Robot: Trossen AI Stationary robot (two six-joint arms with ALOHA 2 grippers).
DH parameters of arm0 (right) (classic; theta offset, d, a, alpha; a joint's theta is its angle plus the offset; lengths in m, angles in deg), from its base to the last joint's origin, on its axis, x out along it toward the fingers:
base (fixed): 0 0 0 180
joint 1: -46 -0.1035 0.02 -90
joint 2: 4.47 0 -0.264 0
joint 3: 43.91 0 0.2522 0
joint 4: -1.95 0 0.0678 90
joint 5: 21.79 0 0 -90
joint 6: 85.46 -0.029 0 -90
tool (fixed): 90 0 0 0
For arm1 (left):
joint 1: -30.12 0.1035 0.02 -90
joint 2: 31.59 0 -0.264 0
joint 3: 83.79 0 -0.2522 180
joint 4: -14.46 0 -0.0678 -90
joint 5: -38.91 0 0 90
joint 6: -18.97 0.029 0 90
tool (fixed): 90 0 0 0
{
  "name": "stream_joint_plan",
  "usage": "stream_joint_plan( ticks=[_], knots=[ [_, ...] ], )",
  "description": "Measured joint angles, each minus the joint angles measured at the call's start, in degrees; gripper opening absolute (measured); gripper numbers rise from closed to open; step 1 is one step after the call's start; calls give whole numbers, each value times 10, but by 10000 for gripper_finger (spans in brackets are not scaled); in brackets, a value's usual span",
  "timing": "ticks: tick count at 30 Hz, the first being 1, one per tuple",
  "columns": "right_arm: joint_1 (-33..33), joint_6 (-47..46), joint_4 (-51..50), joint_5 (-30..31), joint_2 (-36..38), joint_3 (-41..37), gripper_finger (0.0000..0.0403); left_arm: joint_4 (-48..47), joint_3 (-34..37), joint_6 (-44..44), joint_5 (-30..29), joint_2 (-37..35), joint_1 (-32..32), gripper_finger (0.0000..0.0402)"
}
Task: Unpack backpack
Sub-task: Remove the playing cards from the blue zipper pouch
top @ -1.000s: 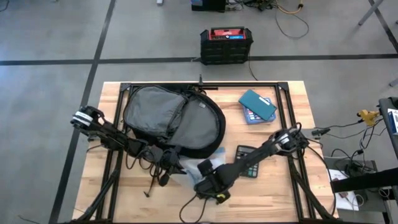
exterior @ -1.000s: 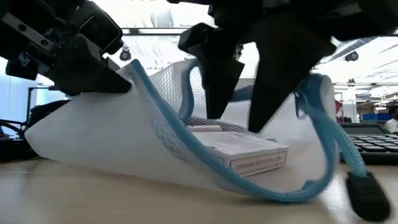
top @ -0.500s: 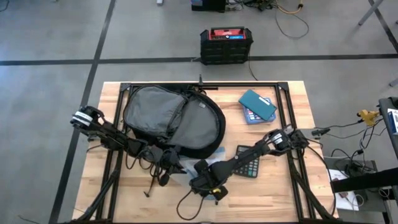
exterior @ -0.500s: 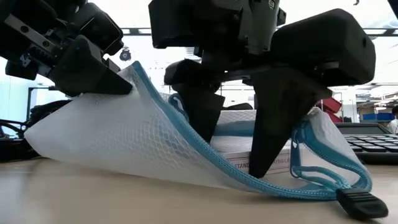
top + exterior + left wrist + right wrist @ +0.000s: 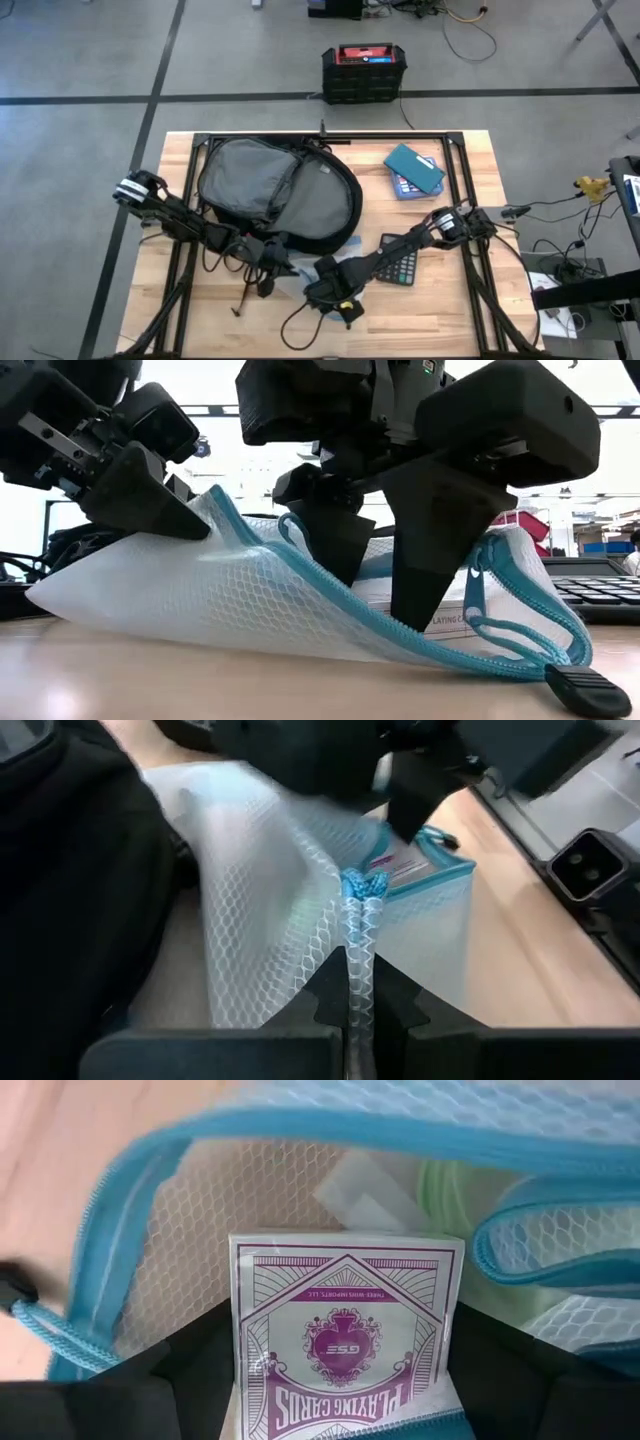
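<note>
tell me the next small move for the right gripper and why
Probably keep the right gripper closed on the card box and draw it out of the mesh pouch. Its fingers are inside the pouch mouth, one on each side of the box, apparently already clamped. The left gripper is shut on the pouch's blue zipper edge, holding the mouth up.
</note>
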Motion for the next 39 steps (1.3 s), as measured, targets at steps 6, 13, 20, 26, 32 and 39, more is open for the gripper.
stream_joint_plan(
  ticks=[6,13,20,26,32,39],
  knots=[
    [-15,-26,24,-5,53,11,279,-6,0,-2,-3,0,0,0],
    [-20,-34,149,-64,101,16,279,0,1,-6,-4,0,0,0],
    [-18,-68,139,-62,141,14,279,-3,1,-22,-4,0,-6,0],
    [-21,-130,51,6,191,-1,279,-9,1,-23,7,0,-28,0],
    [-25,-222,-51,82,246,-72,279,-11,1,-23,9,0,-30,0],
    [-23,-339,-64,90,312,-265,279,23,1,-4,-56,2,-29,0]
  ],
)
